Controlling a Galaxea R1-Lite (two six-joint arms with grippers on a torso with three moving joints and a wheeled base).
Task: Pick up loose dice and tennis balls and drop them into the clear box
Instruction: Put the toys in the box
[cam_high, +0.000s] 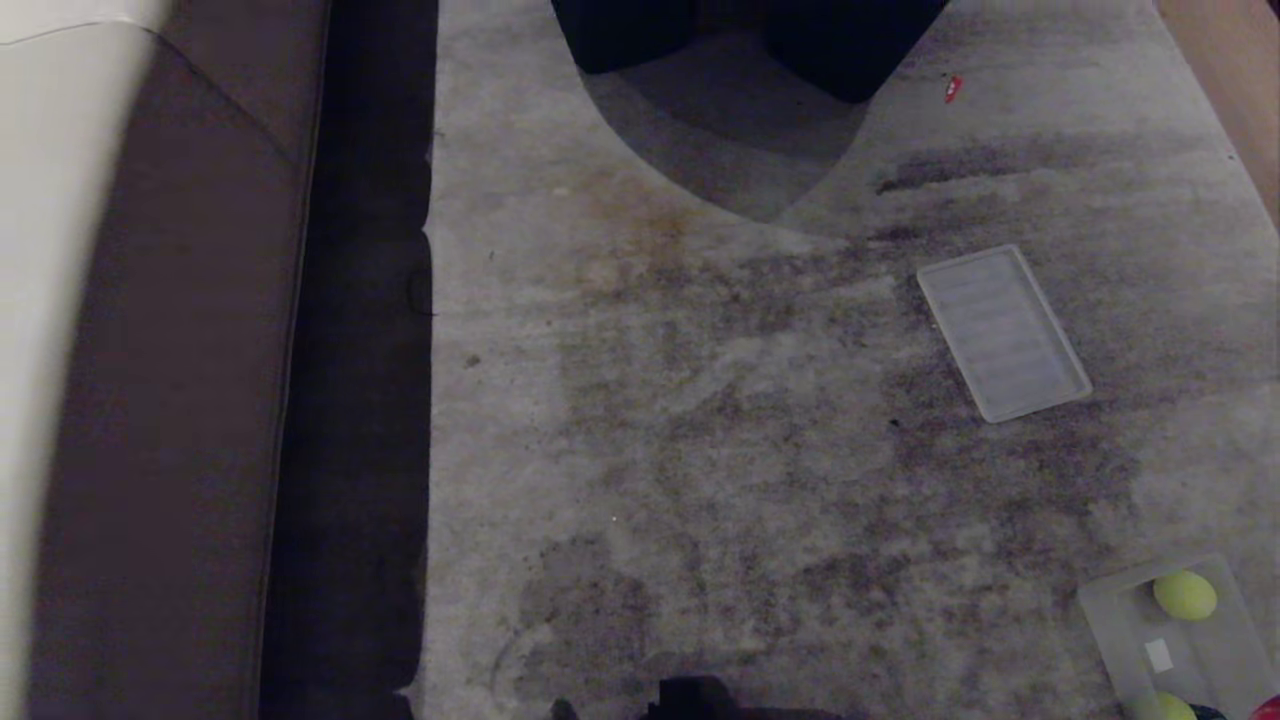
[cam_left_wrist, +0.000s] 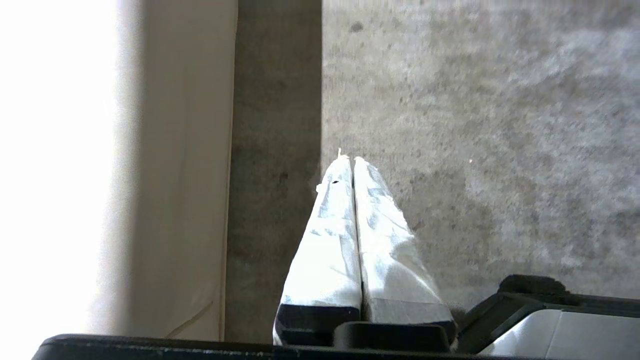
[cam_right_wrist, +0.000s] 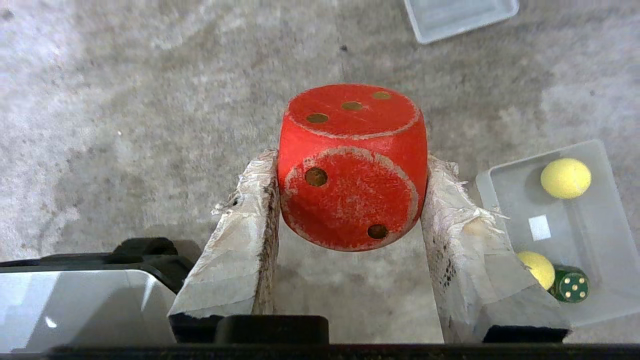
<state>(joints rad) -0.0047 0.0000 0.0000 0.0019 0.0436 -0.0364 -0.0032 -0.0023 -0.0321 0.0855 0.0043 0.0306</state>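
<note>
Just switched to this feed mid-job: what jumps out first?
The red die clamped between the right gripper's taped fingers, held above the floor. Beside it, the clear box on the floor already holds two tennis balls and a dark green die. Its lid lies apart on the stained floor.

R pincer (cam_right_wrist: 350, 200) clamped, L pincer (cam_left_wrist: 354, 165) seemingly closed empty.
</note>
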